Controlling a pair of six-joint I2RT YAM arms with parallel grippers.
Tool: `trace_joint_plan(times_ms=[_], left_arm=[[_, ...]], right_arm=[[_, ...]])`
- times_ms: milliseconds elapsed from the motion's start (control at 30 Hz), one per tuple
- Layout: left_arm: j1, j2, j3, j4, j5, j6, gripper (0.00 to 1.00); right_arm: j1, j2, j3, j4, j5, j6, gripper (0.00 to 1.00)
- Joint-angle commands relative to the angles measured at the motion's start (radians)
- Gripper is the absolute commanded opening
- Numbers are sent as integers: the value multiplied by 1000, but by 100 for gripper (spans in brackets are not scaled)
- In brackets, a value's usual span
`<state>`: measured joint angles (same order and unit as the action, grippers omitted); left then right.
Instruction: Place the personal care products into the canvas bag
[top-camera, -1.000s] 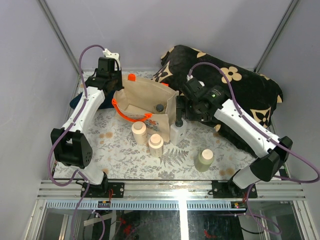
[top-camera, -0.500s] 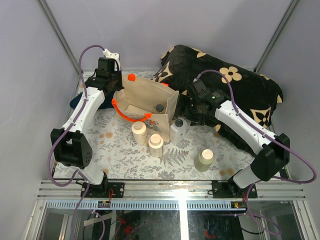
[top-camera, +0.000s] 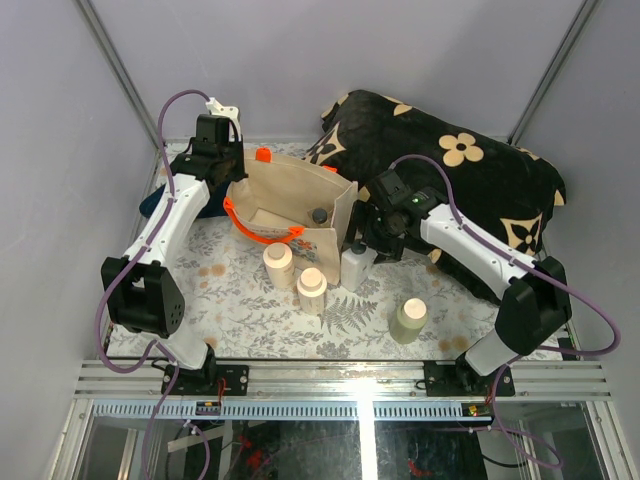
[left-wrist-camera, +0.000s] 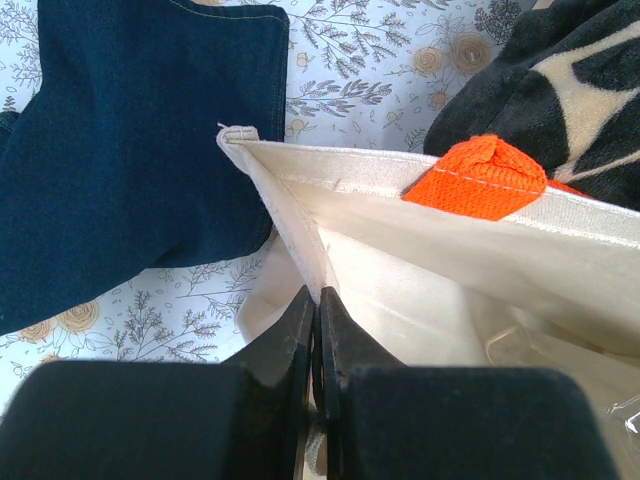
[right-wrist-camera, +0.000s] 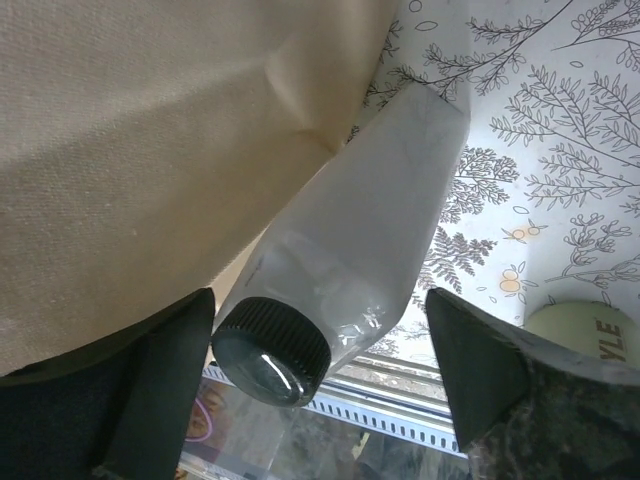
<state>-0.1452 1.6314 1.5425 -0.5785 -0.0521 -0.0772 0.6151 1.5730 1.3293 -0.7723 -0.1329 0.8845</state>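
The left gripper (left-wrist-camera: 316, 300) is pinched shut on the far-left rim of the canvas bag (top-camera: 268, 195). My guess is that it holds the mouth up and open so bottles can drop in. At the bag's right-hand wall the right gripper (right-wrist-camera: 320, 305) hangs wide open, one finger on either side of a clear bottle (right-wrist-camera: 355, 225) with a dark grey cap. It grips nothing yet, and the bottle leans against the canvas. Inside the bag sits one dark-capped bottle (top-camera: 318, 214). Just in front of the bag stands a cream bottle (top-camera: 279, 265) with a tan cap, with a second cream bottle (top-camera: 311, 288) beside it. The pale greenish cylinder (top-camera: 409, 320) is farther out, off the bag's front right corner.
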Motion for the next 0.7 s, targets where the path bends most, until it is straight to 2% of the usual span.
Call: trace_joint_plan(times_ms=[0, 267, 367, 433, 567, 667], left_arm=[[-1, 4, -15, 35, -12, 13, 0], [-1, 14, -10, 37, -12, 10, 0], [-1, 18, -8, 37, -13, 10, 0], [-1, 21, -7, 39, -12, 8, 0], [-1, 24, -4, 40, -8, 3, 0], [-1, 27, -5, 47, 4, -4, 0]], right_arm=[[-2, 0, 10, -8, 20, -5, 88], [-3, 29, 75, -73, 67, -55, 59], [-3, 46, 102, -100, 84, -74, 52], [-3, 66, 118, -117, 89, -92, 54], [3, 120, 136, -133, 80, -118, 71], [11, 142, 148, -147, 106, -129, 77]])
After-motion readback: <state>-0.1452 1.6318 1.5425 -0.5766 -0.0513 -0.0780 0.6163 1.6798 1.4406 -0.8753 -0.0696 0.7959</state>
